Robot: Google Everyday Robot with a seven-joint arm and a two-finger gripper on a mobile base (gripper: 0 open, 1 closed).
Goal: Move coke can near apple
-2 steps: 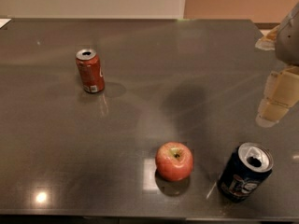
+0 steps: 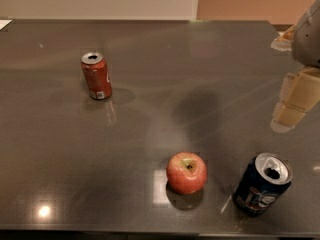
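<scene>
1. Red against the dark grey counter [image 2: 210, 49], the coke can [image 2: 96, 76] stands upright in the far-left part of the surface. Its silver top is up and nothing touches it.
2. The apple [image 2: 186, 172] sits near the front edge, a little right of centre, stem dimple up. It is well apart from the coke can, lying to the can's right and toward the camera.
3. A dark blue can [image 2: 262, 184] stands to the right of the apple, near it but not touching.
4. The pincer [image 2: 295, 101] hangs at the right edge of the view, above the counter, with none of the task's things in its hold. Its fingers are apart.
5. The relation that matters is that the coke can lies far to the left of the pincer and somewhat farther back. About half the width of the counter lies between them, and that stretch is bare. The apple and the blue can are nearer the pincer, but toward the front.
6. The can's long axis is vertical, so I judge that a grasp around its body, coming in level from the right, suits best.
7. The task seems to be at its start, with the reach to the can not yet made. The carry would then run diagonally toward the apple's left side, the side away from the blue can.
</scene>
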